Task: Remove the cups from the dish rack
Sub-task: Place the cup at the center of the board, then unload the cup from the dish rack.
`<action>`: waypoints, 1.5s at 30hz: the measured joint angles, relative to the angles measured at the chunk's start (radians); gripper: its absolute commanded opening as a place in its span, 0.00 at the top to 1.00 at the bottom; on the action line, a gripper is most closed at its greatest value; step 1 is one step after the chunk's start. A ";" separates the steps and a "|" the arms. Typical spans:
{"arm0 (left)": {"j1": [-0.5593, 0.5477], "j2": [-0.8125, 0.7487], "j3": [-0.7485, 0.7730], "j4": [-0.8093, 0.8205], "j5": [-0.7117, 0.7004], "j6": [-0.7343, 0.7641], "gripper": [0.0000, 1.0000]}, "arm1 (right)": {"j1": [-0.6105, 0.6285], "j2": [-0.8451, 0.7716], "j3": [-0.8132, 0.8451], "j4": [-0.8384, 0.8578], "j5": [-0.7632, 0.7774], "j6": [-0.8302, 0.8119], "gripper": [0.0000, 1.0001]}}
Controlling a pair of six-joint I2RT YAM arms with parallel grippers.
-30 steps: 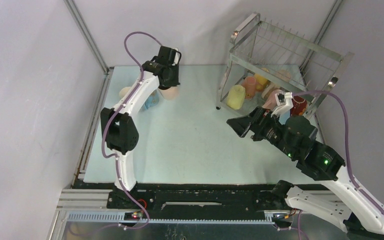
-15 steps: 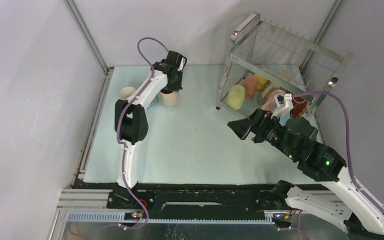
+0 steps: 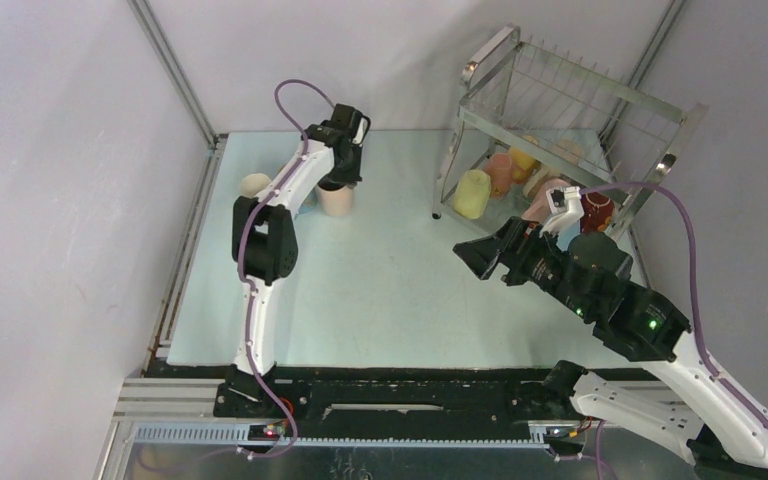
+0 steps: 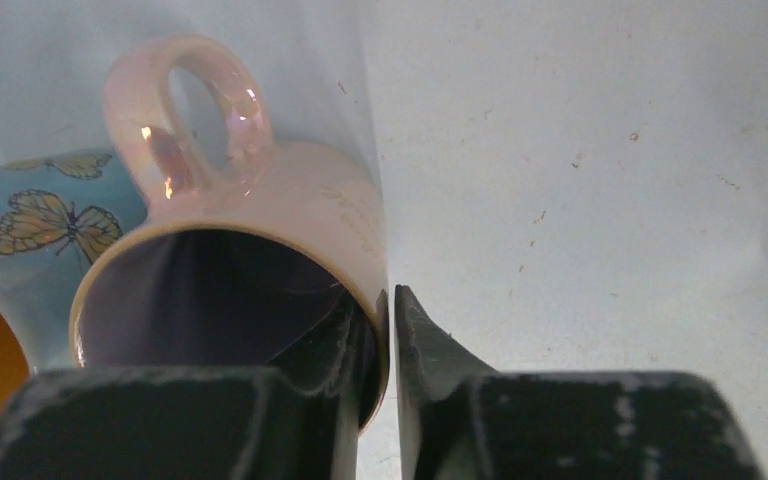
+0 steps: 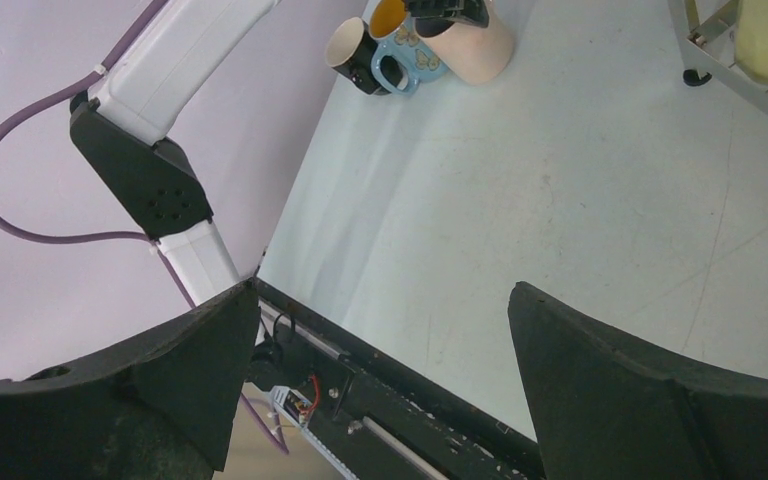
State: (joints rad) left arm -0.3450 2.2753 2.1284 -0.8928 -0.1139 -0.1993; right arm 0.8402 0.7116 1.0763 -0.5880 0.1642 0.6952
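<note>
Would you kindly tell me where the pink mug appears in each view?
Top external: pink mug in the upper half, left of centre.
Left wrist: pink mug fills centre-left.
Right wrist: pink mug at the top edge, middle.
Shared landmark: left gripper clamping its rim.

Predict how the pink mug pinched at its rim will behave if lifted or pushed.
Its glaze shows bright glints, so the pink mug is probably slippery where the left end effector pinches its rim. Held at one side, it may tilt. It looks rigid and breakable; a push could knock it against the butterfly mug beside it.
</note>
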 measured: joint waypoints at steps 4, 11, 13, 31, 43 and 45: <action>0.001 0.000 0.015 0.001 0.001 0.010 0.47 | 0.000 0.003 0.000 0.000 -0.008 -0.002 0.00; 0.001 0.000 0.040 0.015 0.007 0.023 0.00 | 0.000 0.010 0.000 0.001 -0.019 -0.002 0.00; 0.001 -0.001 0.040 0.014 0.012 0.023 0.00 | 0.000 0.010 0.000 0.001 -0.021 -0.002 0.00; -0.040 -0.360 -0.076 0.062 0.048 0.000 0.00 | 0.000 0.017 0.000 0.001 -0.033 -0.010 0.00; -0.095 -0.710 -0.435 0.151 0.146 -0.074 0.00 | 0.000 0.024 0.000 -0.007 -0.013 -0.027 0.00; -0.109 -0.769 -0.478 0.169 0.160 -0.084 0.00 | 0.000 0.027 0.000 -0.007 -0.012 -0.029 0.00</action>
State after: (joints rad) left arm -0.4541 1.5066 1.6501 -0.7238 0.0463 -0.2829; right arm 0.8406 0.7383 1.0763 -0.5949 0.1524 0.6662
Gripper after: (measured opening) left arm 0.996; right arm 0.999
